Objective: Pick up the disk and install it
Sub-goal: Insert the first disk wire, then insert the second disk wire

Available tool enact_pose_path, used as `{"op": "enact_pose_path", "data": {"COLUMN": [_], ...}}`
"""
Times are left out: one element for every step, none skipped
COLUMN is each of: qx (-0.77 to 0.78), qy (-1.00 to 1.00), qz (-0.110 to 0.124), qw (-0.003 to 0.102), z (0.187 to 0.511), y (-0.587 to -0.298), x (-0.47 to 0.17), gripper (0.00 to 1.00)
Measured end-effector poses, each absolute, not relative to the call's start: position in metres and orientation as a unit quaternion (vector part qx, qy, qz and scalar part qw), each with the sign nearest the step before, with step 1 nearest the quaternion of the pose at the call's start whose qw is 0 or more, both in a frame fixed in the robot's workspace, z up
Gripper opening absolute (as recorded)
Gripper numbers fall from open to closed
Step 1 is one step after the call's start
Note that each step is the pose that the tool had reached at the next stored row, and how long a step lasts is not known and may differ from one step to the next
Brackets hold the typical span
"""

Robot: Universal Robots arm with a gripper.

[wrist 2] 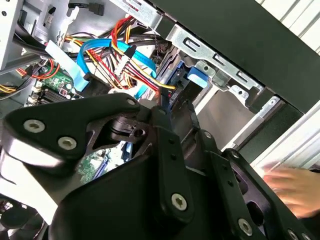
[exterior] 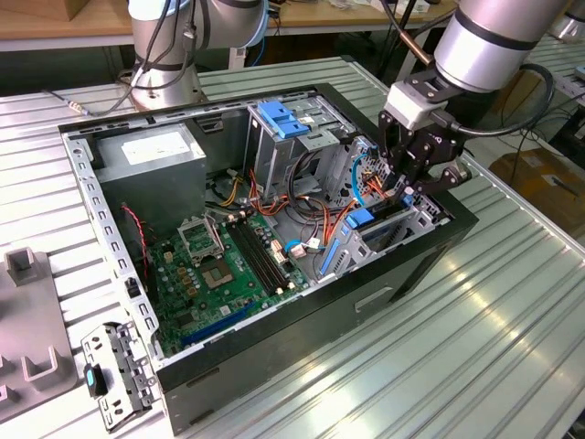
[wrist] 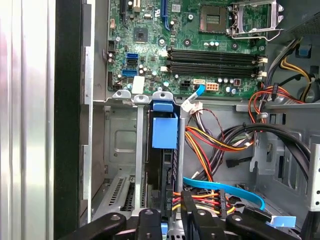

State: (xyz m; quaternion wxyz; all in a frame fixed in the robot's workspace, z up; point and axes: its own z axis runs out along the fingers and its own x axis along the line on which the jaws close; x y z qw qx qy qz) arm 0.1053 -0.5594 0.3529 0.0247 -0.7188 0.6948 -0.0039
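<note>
Over the drive bay, jaws [exterior: 409, 187] point down, not yet gripping the disk [wrist: 164, 150].

The disk [wrist: 162, 165] sat mostly hidden between its grey bay walls. The end effector [wrist: 172, 220] was cut off by the first wrist view's edge, its fingertips hidden. A blurred hand [wrist 2: 295, 187] appeared in the second wrist view.
</note>
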Motion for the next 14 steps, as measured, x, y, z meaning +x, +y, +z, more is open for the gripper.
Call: {"op": "enact_pose_path", "data": {"qx": [-0.719,-0.719,-0.719,-0.719,-0.719,-0.719,-0.719,-0.719,-0.719,-0.719,-0.719,-0.719,-0.719,-0.719], "qy": [0.695,0.695,0.695,0.695,0.695,0.695,0.695,0.695,0.695,0.695,0.695,0.695,0.695,0.695], "qz": [-0.004,-0.004,-0.004,-0.004,-0.004,-0.004,-0.004,-0.004,-0.004,-0.004,-0.004,-0.004,-0.004,-0.004], "qw": [0.025,0.025,0.025,0.025,0.025,0.025,0.025,0.025,0.025,0.025,0.025,0.025,0.025,0.025], "z": [0.3530,0.3530,0.3530,0.3531,0.3531,0.3532,0.3532,0.3532,0.3533,0.3533,0.3535,0.3539,0.3539,0.3538], "y": [-0.5594,-0.5594,-0.5594,-0.5594,-0.5594,-0.5594,-0.5594,-0.5594,-0.5594,-0.5594,-0.5594,-0.5594,-0.5594,-0.5594], "x": [0.1053,0.1053,0.1053,0.1053,0.1053,0.1053,0.1053,0.1053,0.1053,0.1053,0.1053,0.1051,0.1049,0.1047], "gripper": [0.22,0.22,0.16,0.16,0.11,0.11,0.11,0.11,0.11,0.11,0.11,0.11,0.11,0.11]}}
